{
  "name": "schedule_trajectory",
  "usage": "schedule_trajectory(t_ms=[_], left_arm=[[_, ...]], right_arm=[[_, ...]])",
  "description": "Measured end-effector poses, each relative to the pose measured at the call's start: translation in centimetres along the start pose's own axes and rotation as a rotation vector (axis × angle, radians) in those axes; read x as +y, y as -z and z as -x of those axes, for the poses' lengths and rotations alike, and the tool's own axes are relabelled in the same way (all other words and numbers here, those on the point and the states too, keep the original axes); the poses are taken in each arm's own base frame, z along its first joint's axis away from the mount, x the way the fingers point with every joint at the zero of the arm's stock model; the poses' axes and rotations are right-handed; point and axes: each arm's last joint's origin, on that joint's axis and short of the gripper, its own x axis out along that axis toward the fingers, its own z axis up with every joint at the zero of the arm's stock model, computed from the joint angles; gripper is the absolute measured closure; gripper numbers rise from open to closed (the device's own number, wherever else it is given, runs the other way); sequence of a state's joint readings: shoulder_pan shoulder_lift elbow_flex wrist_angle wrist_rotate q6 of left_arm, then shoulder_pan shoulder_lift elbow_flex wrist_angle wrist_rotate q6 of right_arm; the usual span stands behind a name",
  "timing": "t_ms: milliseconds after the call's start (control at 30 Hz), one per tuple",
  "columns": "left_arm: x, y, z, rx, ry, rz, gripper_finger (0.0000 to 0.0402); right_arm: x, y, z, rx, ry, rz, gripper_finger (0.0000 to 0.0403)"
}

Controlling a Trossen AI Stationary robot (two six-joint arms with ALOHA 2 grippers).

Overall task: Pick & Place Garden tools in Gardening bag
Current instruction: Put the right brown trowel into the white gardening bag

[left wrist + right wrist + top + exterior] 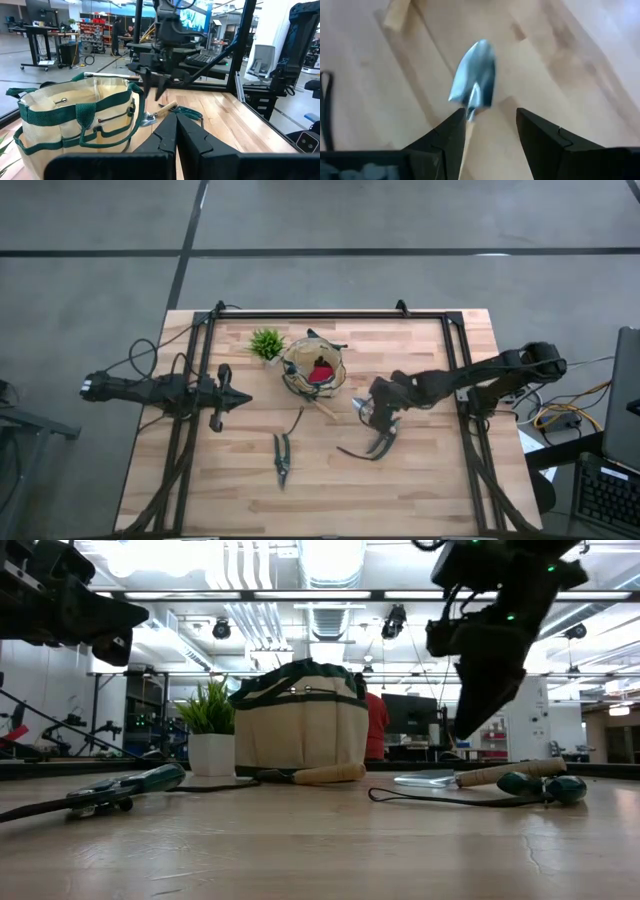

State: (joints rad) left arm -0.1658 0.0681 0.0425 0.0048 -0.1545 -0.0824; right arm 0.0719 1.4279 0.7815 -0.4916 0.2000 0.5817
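- The right claw (487, 135) stands with its two fingers well apart and grips nothing. It hangs over a trowel (475, 80); the shiny blade shows just ahead of the gap, and the wooden handle seems to pass under one finger. I cannot tell if a finger touches it.
- In the high view this claw (378, 412) is above the table (430, 480), just right of the bag (314, 370) and close above the right shears (375, 445).
- The left claw (176, 131) is shut and empty. It waits at the left side of the table (222, 400), pointing toward the bag.
- Progress: the bag already holds a red item (320, 373). I cannot tell if more is inside.
- Still outside the bag: the trowel near the right claw, a second wooden handle (325, 774) lying at the foot of the bag, the right shears, and the left shears (282, 457) nearer the front edge.
- My judgement: the task is at an early or middle stage, with four tools left on the table.
- The plant (266, 344) stands just left of the bag and is not part of the job.
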Motion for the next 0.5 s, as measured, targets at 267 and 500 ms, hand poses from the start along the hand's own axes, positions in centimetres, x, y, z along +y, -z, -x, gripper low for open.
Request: schedule_trajectory(t_ms=[267,500], left_arm=[[0.0,0.0,0.0,0.0,0.0,0.0,0.0392],[0.0,0.0,0.0,-0.001,0.001,0.0,0.0392]], right_arm=[[-2.5,-1.8,-1.7,0.043,-0.075,-0.035,0.0232],[-4.0,-2.5,-3.4,0.085,-0.145,-0.024,0.0232]])
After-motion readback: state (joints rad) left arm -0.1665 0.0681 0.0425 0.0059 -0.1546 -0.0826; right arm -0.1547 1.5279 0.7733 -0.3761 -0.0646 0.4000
